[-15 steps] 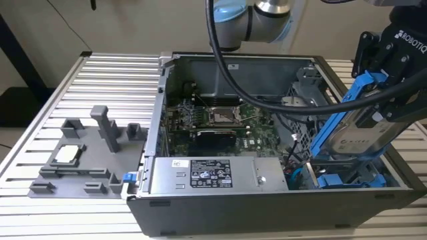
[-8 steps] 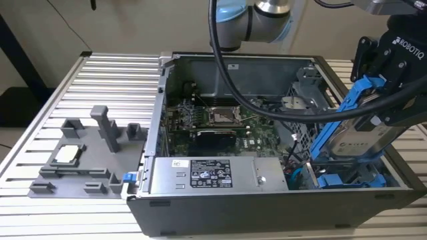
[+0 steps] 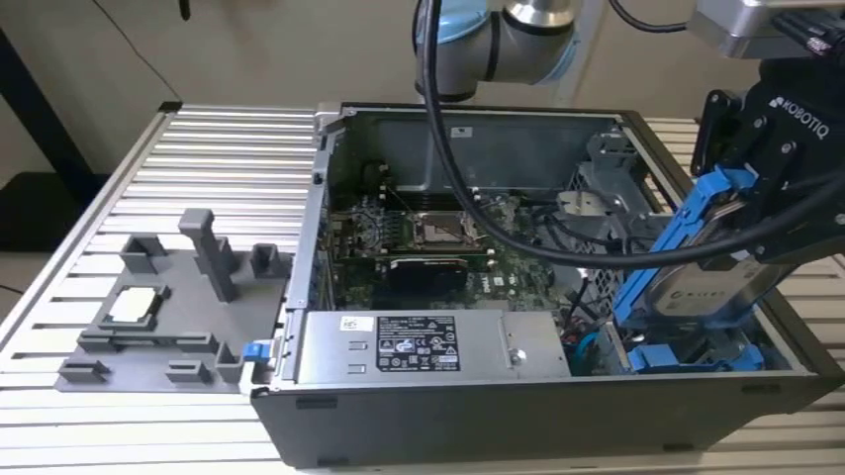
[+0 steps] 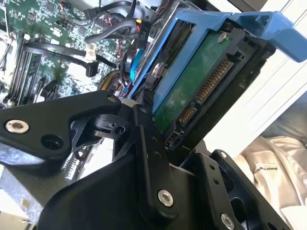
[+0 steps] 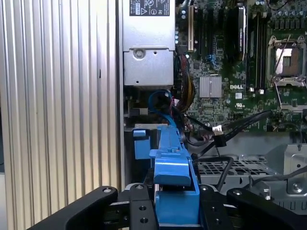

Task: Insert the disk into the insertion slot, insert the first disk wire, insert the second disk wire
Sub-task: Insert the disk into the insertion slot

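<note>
The disk (image 3: 700,282), silver with a pale label in a blue carrier frame, hangs tilted over the front right corner of the open computer case. My black gripper (image 3: 766,183) is shut on its upper end. In the second wrist view the disk's green circuit side (image 4: 201,81) sits clamped by the fingers (image 4: 148,143). In the first wrist view the blue carrier (image 5: 175,187) stands edge-on between them. The disk's lower end dips toward the insertion slot (image 3: 739,341), whose opening is largely hidden behind the disk. Loose black wires with a pale plug (image 5: 218,129) lie beside the grey cage.
A grey labelled power-supply box (image 3: 422,346) runs along the case's front edge, with the motherboard (image 3: 436,237) behind it. A perforated cage wall (image 5: 230,167) is close to the disk. On the slatted table (image 3: 237,139), at the exterior view's left, stands a grey fixture plate (image 3: 172,307).
</note>
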Robot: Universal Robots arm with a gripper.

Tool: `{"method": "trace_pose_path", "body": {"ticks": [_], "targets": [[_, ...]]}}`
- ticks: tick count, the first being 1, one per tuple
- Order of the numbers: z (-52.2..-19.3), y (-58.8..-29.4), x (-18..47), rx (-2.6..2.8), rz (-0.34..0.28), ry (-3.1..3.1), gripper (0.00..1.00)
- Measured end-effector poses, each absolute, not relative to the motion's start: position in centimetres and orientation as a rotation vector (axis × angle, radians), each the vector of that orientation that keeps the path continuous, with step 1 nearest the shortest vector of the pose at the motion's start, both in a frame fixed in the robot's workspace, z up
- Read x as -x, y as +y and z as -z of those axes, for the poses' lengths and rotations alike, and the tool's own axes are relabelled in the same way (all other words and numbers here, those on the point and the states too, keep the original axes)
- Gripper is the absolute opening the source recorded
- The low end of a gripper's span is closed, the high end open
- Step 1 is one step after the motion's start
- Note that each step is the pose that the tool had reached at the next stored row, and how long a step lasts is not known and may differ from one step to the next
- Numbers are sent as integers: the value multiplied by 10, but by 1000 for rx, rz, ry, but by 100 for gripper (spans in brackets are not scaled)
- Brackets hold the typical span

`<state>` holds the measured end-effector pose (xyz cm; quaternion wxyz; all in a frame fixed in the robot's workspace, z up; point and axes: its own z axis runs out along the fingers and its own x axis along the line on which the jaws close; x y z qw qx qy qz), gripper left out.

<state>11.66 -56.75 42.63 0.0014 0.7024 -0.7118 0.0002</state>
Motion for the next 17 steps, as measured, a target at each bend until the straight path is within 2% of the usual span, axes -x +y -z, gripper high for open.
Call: {"method": "trace_pose_path", "body": {"ticks": [17], "targets": [[-408, -571, -124, -2213, 0, -2226, 33]]}}
